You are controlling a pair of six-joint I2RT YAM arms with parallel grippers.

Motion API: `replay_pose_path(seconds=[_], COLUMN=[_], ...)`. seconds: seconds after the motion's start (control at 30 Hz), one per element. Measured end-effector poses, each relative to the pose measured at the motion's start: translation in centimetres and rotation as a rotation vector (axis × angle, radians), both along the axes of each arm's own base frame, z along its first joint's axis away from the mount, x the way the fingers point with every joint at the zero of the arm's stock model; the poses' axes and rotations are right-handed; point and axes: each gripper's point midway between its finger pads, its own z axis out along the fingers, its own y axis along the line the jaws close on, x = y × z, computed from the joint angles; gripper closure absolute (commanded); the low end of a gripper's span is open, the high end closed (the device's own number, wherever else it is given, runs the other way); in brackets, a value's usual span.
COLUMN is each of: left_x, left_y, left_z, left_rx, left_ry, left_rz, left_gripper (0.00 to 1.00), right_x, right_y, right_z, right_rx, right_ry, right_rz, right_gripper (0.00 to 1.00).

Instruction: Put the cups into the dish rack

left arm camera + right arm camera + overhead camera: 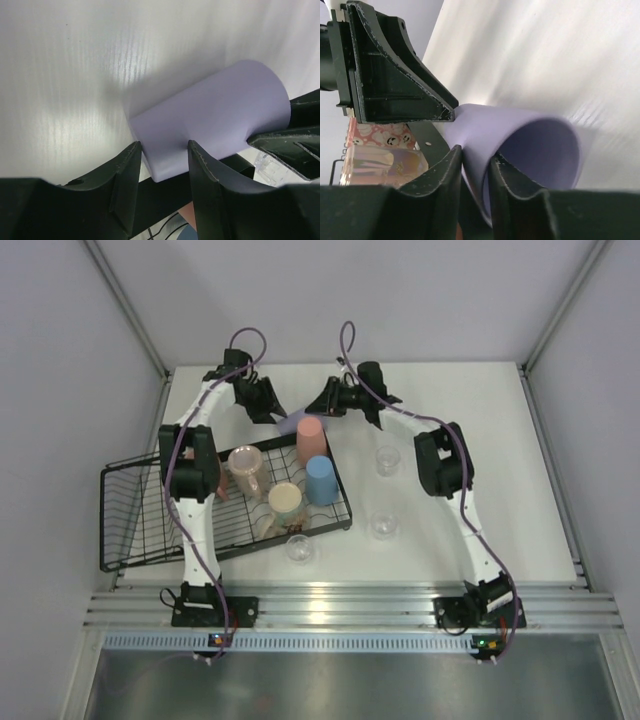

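A lavender cup (289,424) hangs on its side above the far end of the dish rack (130,525), between both grippers. My left gripper (164,145) is partly open at its base. My right gripper (476,152) is shut on the cup's wall at the rim (540,150), one finger inside and one outside. In the rack stand a salmon tumbler (311,440), a blue tumbler (321,480), a pink mug (245,468) and a cream mug (285,502). Three clear glasses (388,460) (385,526) (299,548) stand on the table.
The rack's taller basket section (125,490) is at its left end, under the left arm. The two arms meet at the far middle of the white table (470,420). Grey walls close in the back and both sides.
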Motion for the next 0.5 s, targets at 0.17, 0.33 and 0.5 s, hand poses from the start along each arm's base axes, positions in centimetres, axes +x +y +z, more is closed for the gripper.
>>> replay_pose_path(seconds=[0.17, 0.33, 0.5], left_x=[0.7, 0.9, 0.8], left_y=[-0.7, -2.0, -3.1], left_z=[0.7, 0.8, 1.3], left_rx=[-0.040, -0.093, -0.133], left_ry=[-0.039, -0.073, -0.079], left_rz=[-0.021, -0.053, -0.067], left_gripper=[0.53, 0.48, 0.39], right_x=[0.0, 0.0, 0.6], right_y=[-0.3, -1.8, -4.2], right_z=[1.8, 2.5, 2.3], right_rx=[0.042, 0.038, 0.065], right_ry=[-0.011, -0.028, -0.014], right_rz=[0.012, -0.044, -0.089], right_gripper=[1.00, 1.00, 1.00])
